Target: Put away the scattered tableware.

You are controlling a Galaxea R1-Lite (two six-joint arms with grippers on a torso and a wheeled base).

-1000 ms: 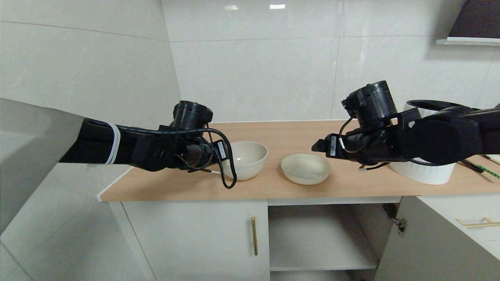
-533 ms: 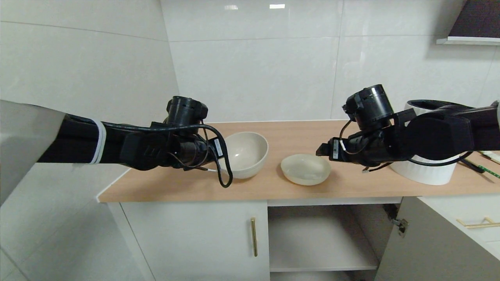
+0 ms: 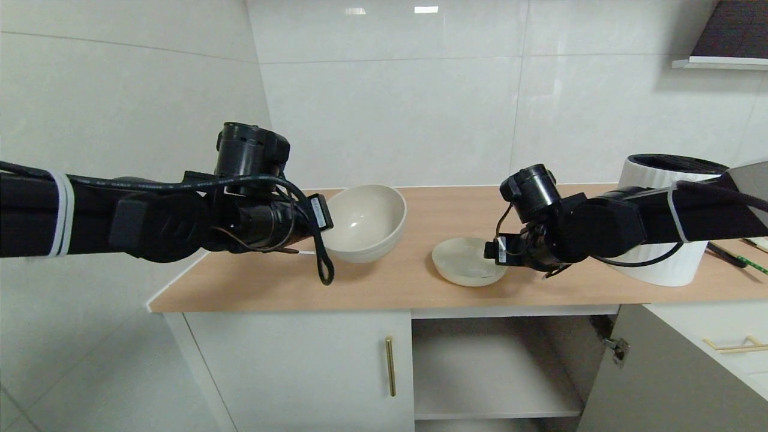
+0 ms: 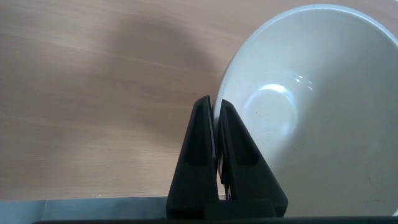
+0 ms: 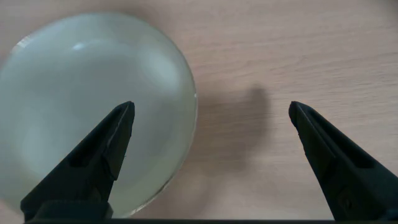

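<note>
Kitchen worktop (image 3: 420, 294), mid-tidy: my left gripper (image 4: 216, 112) has its fingers clamped on the rim of the deep cream bowl (image 3: 366, 222), one finger inside and one outside; the bowl hangs tilted over the left half of the worktop and looks to be clear of the wood; my right gripper (image 5: 210, 109) hovers low over the shallow pale dish (image 3: 465, 264), which sits near the front edge at about the middle, fingers spread wide with one above the dish's hollow and the other above bare worktop, the rim lying between them; a tall white pot (image 3: 690, 264) stands just behind that arm towards the right end, and the open cupboard shelf (image 3: 486, 372) waits below the front edge. As I judge it, the step in hand is taking the dish: I would sink the right wrist until the inner finger nearly meets the glaze, then close squarely on the rim, since so shallow a lip may skid or tip under a slanted pinch; the bowl hangs from a thin edge grip, so I would carry it slowly and avoid swinging it towards the dish.
</note>
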